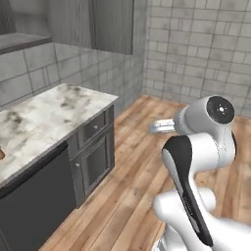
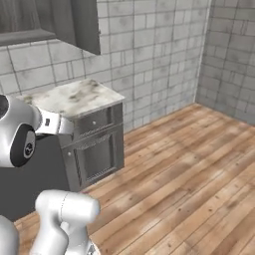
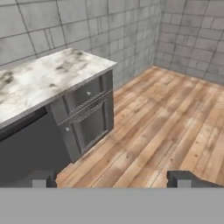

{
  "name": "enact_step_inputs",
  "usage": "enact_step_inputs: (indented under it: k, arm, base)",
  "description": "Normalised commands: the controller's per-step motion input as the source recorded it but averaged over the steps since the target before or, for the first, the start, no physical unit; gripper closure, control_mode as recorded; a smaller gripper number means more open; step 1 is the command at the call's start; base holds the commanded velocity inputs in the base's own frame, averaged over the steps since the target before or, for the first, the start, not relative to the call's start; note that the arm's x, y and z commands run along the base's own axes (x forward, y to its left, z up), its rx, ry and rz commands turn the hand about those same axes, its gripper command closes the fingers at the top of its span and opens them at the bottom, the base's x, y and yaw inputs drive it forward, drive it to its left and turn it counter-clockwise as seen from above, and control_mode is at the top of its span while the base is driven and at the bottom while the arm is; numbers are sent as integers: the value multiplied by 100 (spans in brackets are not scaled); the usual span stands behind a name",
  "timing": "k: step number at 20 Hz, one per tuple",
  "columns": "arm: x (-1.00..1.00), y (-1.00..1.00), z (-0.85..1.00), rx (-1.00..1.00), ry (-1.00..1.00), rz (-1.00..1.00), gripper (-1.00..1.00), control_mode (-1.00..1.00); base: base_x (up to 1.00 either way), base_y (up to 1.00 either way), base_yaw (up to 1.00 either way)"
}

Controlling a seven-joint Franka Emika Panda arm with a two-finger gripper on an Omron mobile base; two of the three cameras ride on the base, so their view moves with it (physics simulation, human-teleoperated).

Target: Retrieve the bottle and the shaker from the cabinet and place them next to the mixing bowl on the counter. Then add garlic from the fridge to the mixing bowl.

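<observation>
We judge that we are in the approach step: the pincer (image 3: pixel 112 179) is released and empty, and next we must find the cabinet (image 1: pixel 93 24) above the worktop (image 1: pixel 44 117).

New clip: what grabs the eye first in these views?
The white arm bulks large at the lower right of the left base view. Beyond it, the marble counter ends over a grey drawer and cabinet door, with wood floor running to a tiled corner. The claw hangs open above the floor, holding nothing.

Grey tile walls (image 2: pixel 159 55), wood floor (image 2: pixel 189 174)
</observation>
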Motion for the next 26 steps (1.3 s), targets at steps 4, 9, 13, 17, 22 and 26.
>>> enact_step_inputs:
  k: [4, 9, 13, 17, 22, 26]
  arm:
    - [0, 0, 0, 0, 0, 0, -100, 100]
    - [0, 0, 0, 0, 0, 0, -100, 100]
    - [0, 0, 0, 0, 0, 0, -100, 100]
    - [0, 0, 0, 0, 0, 0, -100, 100]
    - [0, 0, 0, 0, 0, 0, -100, 100]
    - [0, 0, 0, 0, 0, 0, -100, 100]
  base:
    - [-29, -27, -80]
    - [0, -1, -96]
    - [0, 0, -97]
    - [0, 0, -98]
    - [-2, -2, -93]
    - [-10, -11, -87]
